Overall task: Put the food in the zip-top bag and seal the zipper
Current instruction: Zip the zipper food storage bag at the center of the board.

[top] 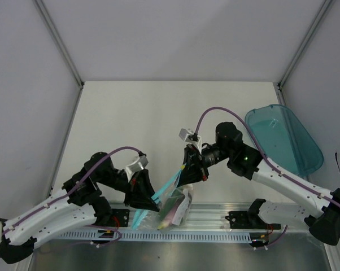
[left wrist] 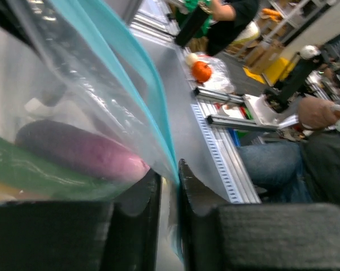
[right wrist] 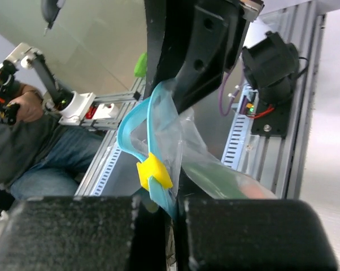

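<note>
The clear zip-top bag (top: 175,204) hangs in the air between my two grippers, over the table's near edge. It holds the food: the purple eggplant (left wrist: 79,152) and green pepper (left wrist: 29,175) show through it in the left wrist view. The right wrist view shows a green shape (right wrist: 215,178) and the pinkish end of the eggplant (right wrist: 255,192); the yellow pepper is hidden. My left gripper (top: 153,204) is opening at the teal zipper (left wrist: 130,73) at the bag's lower end. My right gripper (top: 187,175) is shut on the zipper (right wrist: 133,121) just below its yellow slider (right wrist: 154,172).
A translucent teal oval tray (top: 283,138) lies at the right of the table. An aluminium rail (top: 215,217) runs along the near edge under the bag. White walls enclose the table on three sides.
</note>
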You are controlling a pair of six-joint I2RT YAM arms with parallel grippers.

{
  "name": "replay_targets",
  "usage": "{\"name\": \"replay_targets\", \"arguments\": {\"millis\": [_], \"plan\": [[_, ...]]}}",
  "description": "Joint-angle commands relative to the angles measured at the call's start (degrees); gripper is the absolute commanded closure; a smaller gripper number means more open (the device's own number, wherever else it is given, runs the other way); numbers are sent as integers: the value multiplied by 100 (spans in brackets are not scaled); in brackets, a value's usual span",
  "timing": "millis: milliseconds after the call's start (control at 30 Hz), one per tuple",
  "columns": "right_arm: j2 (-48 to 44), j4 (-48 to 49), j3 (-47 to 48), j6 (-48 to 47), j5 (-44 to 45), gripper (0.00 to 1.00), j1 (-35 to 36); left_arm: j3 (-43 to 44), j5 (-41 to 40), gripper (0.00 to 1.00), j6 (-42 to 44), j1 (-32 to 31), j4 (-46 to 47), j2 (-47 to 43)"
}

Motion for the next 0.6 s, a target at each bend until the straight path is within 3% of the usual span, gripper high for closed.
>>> {"name": "replay_targets", "arguments": {"millis": [0, 33, 100, 133, 200, 333, 567], "plan": [[-52, -68, 78, -138, 410, 100, 8, 303, -981, 70, 419, 38, -804, -37], [-60, -103, 69, -155, 507, 100, -1, 347, -1177, 53, 446, 38, -929, -54], [-95, -138, -27, -112, 727, 100, -36, 374, -1659, 36, 499, 38, -1114, -72], [-113, -287, -54, -85, 946, 100, -45, 444, -1880, 22, 508, 38, -1323, -81], [-166, -358, -168, -6, 1166, 100, -88, 523, -2659, 10, 534, 38, -1553, -98], [-210, -473, -344, 143, 1834, 100, -98, 603, -3873, 9, 490, 38, -1853, -309], [-219, -429, -687, 811, 3608, 100, 104, 752, -4693, 10, 420, 38, -1432, -248]]}}
